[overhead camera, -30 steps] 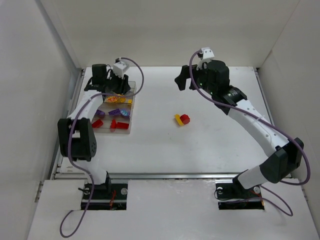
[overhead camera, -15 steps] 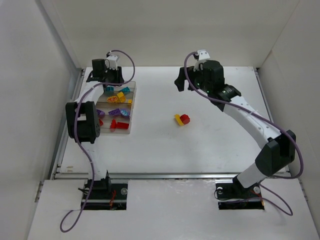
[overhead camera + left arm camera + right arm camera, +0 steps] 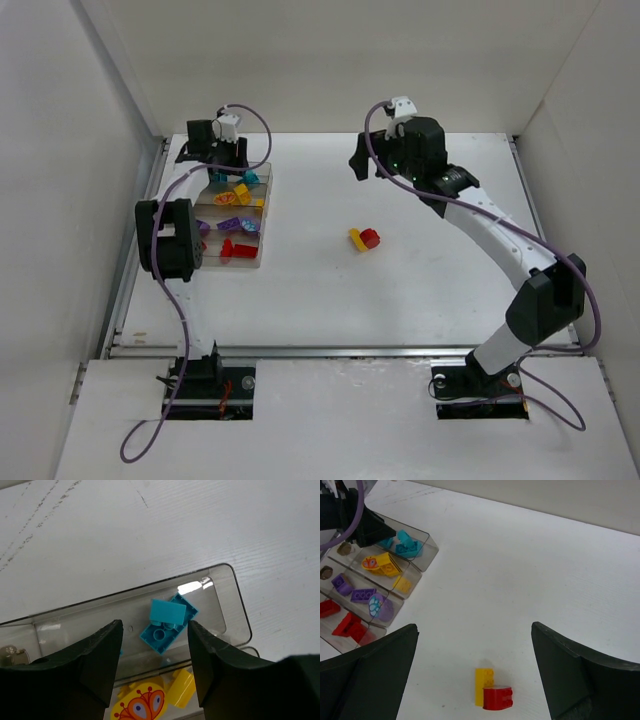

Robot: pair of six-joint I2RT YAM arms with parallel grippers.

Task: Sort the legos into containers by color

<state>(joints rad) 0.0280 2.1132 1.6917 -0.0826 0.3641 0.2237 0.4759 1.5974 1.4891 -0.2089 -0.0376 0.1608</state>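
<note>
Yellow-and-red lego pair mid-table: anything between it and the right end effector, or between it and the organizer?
Nothing visible. Only bare table lies between the lego pair, the open right end effector and the organizer.

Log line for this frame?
left gripper: open, over teal bin, teal brick inside | right gripper: open, empty | unsorted: yellow-red cluster

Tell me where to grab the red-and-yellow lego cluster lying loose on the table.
Come straight down with the open right gripper. Pinch the yellow brick across its long flat sides, at the end clear of the red brick. The cluster lies flat with nothing crowding it.
</note>
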